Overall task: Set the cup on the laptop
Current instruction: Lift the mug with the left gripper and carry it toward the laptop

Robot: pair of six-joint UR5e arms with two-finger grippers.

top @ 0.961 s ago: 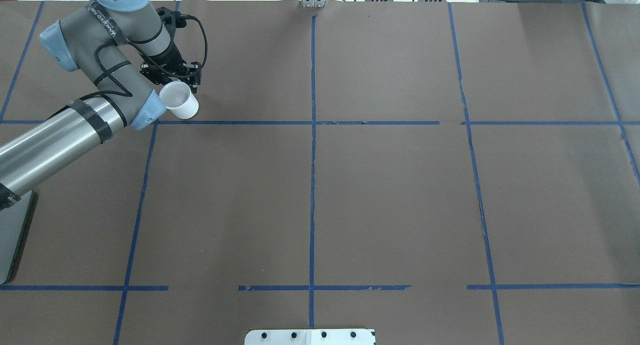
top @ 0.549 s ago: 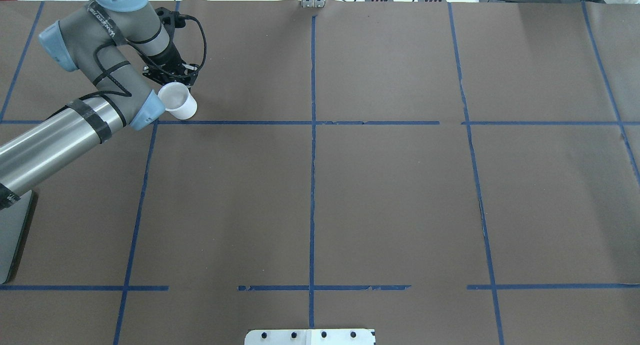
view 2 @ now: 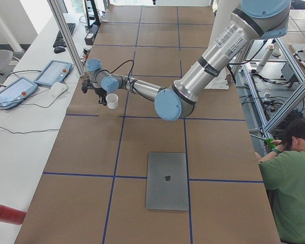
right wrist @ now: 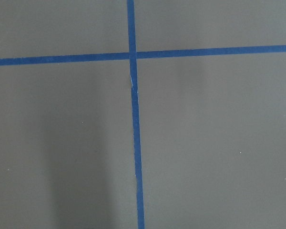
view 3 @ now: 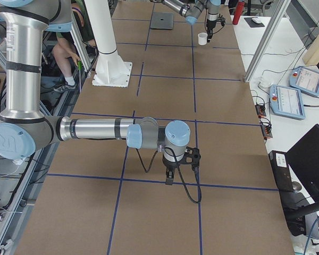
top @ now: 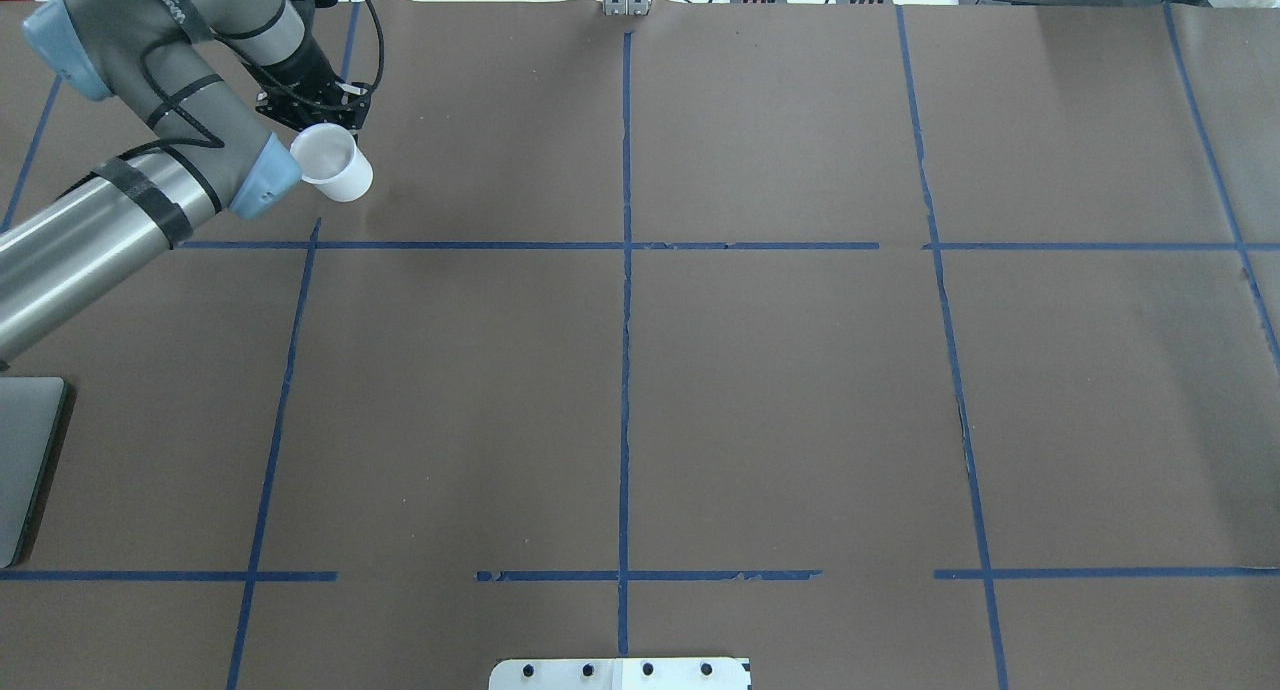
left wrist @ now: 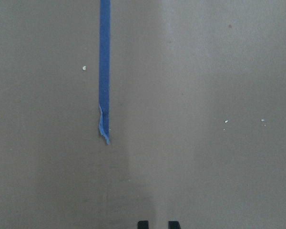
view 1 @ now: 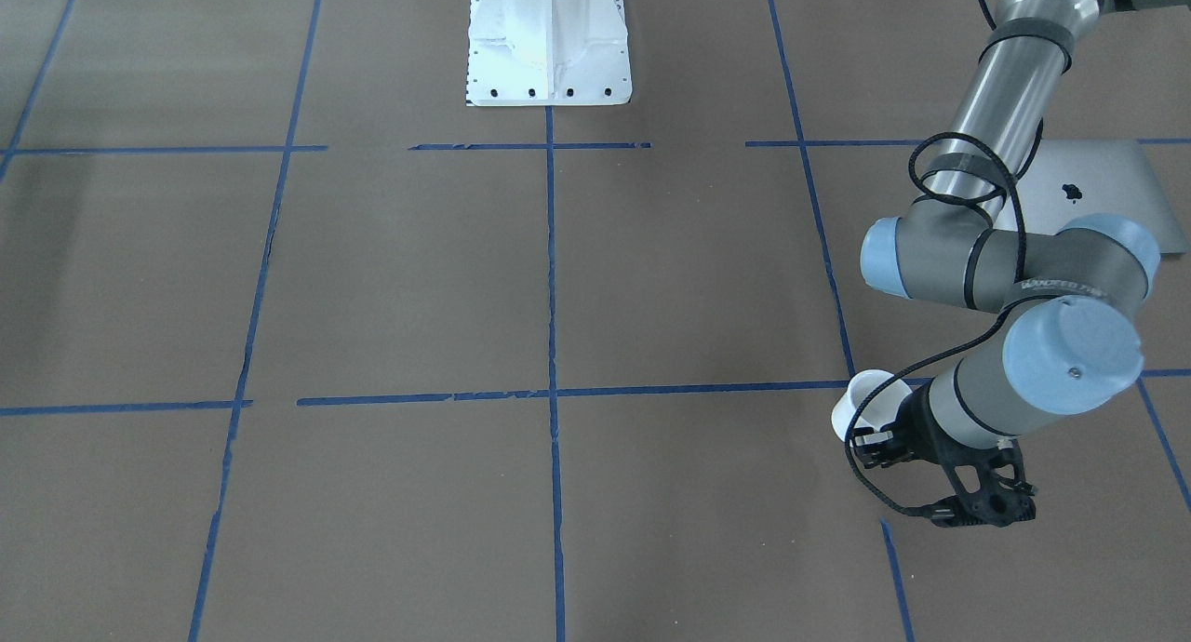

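The small white cup (top: 335, 171) hangs tilted in my left gripper (top: 325, 122), lifted off the brown table at the far left. In the front-facing view the cup (view 1: 869, 401) sits just beyond the gripper (view 1: 872, 440). The left wrist view shows only two dark fingertips (left wrist: 143, 224) close together, not the cup. The silver-grey laptop (view 2: 166, 180) lies closed and flat with its apple logo up, nearer the robot than the cup; it also shows in the front-facing view (view 1: 1107, 181). My right gripper (view 3: 170, 179) shows only in the exterior right view, empty above the table, so I cannot tell whether it is open or closed.
Blue tape lines (top: 625, 270) grid the brown table cover. The white robot base (view 1: 547, 42) stands at the table's near middle. An operator in green (view 2: 292, 183) sits beside the table. Tablets and cables (view 2: 38, 81) lie past the far edge.
My left gripper and the cup have moved up and away from the robot, slightly leftward; the cup has left the tape line it stood by.
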